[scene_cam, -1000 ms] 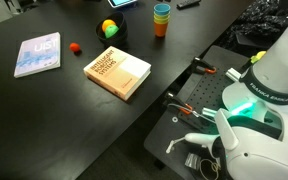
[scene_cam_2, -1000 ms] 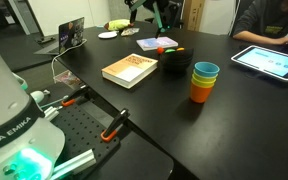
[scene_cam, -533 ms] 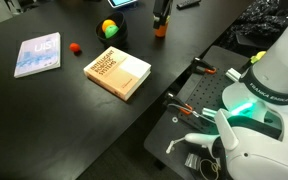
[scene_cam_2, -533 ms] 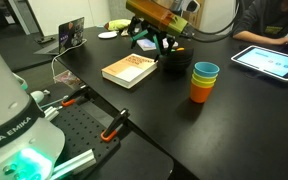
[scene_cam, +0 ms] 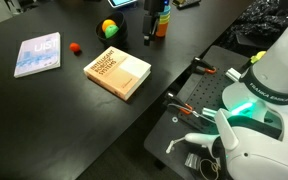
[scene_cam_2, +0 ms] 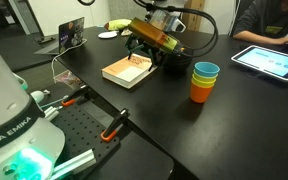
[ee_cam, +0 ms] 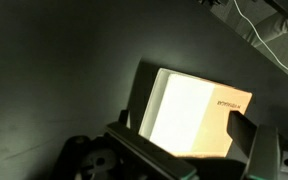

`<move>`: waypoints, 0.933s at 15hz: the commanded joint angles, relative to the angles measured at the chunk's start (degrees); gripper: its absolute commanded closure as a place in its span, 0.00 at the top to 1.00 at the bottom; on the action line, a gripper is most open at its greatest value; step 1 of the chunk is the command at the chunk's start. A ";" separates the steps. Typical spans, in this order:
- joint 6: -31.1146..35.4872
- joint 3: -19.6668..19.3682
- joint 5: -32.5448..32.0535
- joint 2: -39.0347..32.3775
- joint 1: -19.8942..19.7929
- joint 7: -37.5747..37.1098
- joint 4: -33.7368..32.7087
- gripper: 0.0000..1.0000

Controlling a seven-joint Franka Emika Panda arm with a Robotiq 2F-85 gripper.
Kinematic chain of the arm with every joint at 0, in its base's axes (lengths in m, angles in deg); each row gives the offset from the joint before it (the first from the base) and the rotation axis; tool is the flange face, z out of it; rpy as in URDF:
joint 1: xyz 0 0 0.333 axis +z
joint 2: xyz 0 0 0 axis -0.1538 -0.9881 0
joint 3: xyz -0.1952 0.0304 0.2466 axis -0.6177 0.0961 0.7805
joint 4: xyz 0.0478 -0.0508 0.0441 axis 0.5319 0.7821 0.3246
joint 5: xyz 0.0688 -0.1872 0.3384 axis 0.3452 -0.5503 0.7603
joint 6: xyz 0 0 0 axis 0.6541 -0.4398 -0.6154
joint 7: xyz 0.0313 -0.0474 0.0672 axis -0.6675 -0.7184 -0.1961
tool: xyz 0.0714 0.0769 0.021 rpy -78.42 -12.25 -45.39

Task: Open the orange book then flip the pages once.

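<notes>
Has moved since half a second ago: almost straight down near the stack of orange, green and blue plastic cups (scene_cam_2: 204, 82), toward the thick tan-orange book with dark brown block lettering (scene_cam_2: 127, 70). Now hangs over the far end of that book, close above the cover, with the cups just off to one side and partly uncovered again in an exterior view (scene_cam: 161, 26). From the wrist, looks straight at the book's pale cover past the black two-fingered gripper (ee_cam: 181, 140). Keeps the fingers (ee_cam: 242, 132) spread well apart and holds nothing. Has the fingertips still above the cover, not touching it. Leaves the book exactly as it lay a second ago: shut, flat on the black tabletop (scene_cam: 44, 110), in the same place, just below and ahead of the gripper. Leaves alone, too, the thin light-blue book (scene_cam: 37, 54), the small red ball (scene_cam: 75, 47) and the yellow-green ball (scene_cam: 109, 28), all farther from the gripper than the orange book, the light-blue one well apart. Shows no pages yet, only cream edges along the closed block.
</notes>
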 commanded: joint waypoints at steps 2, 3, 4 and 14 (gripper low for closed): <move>2.83 4.96 1.64 -5.57 -3.12 1.73 -2.91 1.00; 3.44 5.85 1.79 -6.27 -3.49 1.71 -3.16 1.00; 3.97 6.68 1.92 -7.03 -3.89 1.58 -3.45 1.00; 11.54 11.56 0.34 -12.84 -5.10 -4.70 -4.67 1.00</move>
